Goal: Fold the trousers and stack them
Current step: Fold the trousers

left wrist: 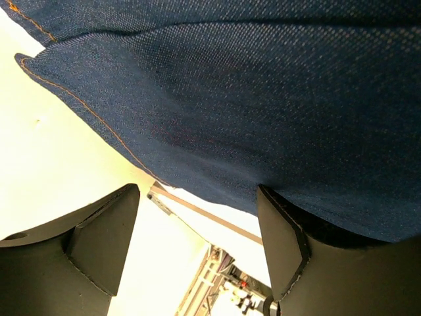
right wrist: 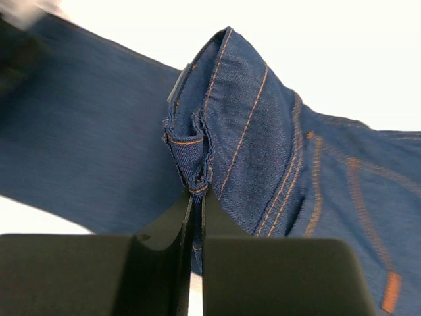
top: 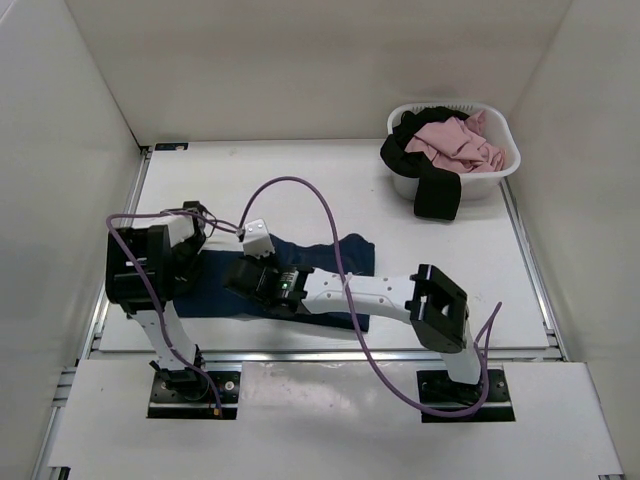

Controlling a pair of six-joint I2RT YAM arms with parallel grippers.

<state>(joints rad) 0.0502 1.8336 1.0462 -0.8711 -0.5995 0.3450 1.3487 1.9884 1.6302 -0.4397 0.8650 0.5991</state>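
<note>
Bright, even overhead light fills the top view, shadows soft and short. Both wrist views blow the table [left wrist: 52, 151] out to glare; the trousers [right wrist: 79, 145] blur toward ten o'clock in the right wrist view, stitching sharp at centre.

Two arms, bent low.
Left claw [left wrist: 197, 197] gaped wide; right claw [right wrist: 196, 197] pinched the trousers [right wrist: 250, 145], its arm stretched leftward.

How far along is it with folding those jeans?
Early on. The trousers lie out on the table, with no neat fold visible yet. The right gripper is shut on a pinched-up seam, and the left gripper hangs open at the denim's edge. Folding and stacking are left to do.
</note>
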